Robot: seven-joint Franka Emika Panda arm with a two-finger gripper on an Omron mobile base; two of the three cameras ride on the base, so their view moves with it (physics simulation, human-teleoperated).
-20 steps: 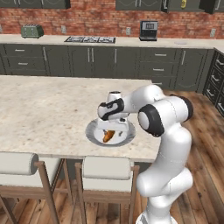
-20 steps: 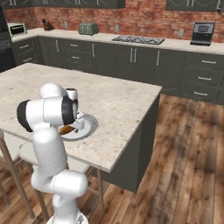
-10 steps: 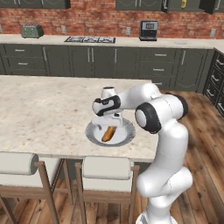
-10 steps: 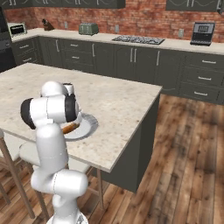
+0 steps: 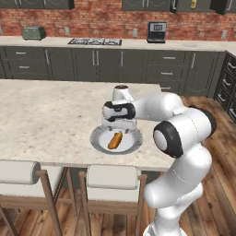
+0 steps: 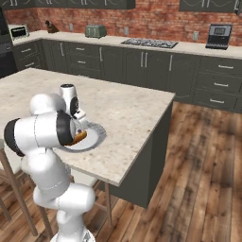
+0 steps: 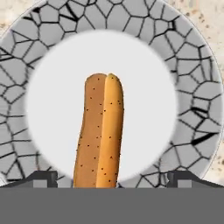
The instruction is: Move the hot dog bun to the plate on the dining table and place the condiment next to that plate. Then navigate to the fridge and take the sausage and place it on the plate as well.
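Gripper (image 7: 112, 177) spread wide, fingertips (image 7: 43, 177) low at either side of the hand view, nothing between them pinched. Positioned just above the bun (image 5: 115, 140), clear of it, pointing down at the plate (image 5: 99, 144).

Bun lying flat in the white centre of plate, split side up, one end near the middle, the other toward the rim nearest the gripper. Released, by all appearances; first step of the task judged complete.

Plate holding the bun alone; no sausage on it. Located on the surface (image 5: 46, 115) near the stool-side edge, toward the corner nearest the robot.

Condiment not identified on the surface beside the plate; that step judged outstanding, the fridge errand likewise.

Risks from here:
- Fingertip catching the bun end on withdrawal, if lifted at a slant rather than straight up; bun dragged toward or over the rim.
- Plate nudged toward the near edge by a low sweep of the wrist; little margin there.
- Bun resting off-centre, so limited free space for the sausage; crowding or rolling possible on later placement.
- Condiment, when set down, knocking the ribbed rim if placed too tight against it; tall narrow bottle likely to tip.

Stools (image 5: 113, 177) tucked under the near edge, clear of the arm.
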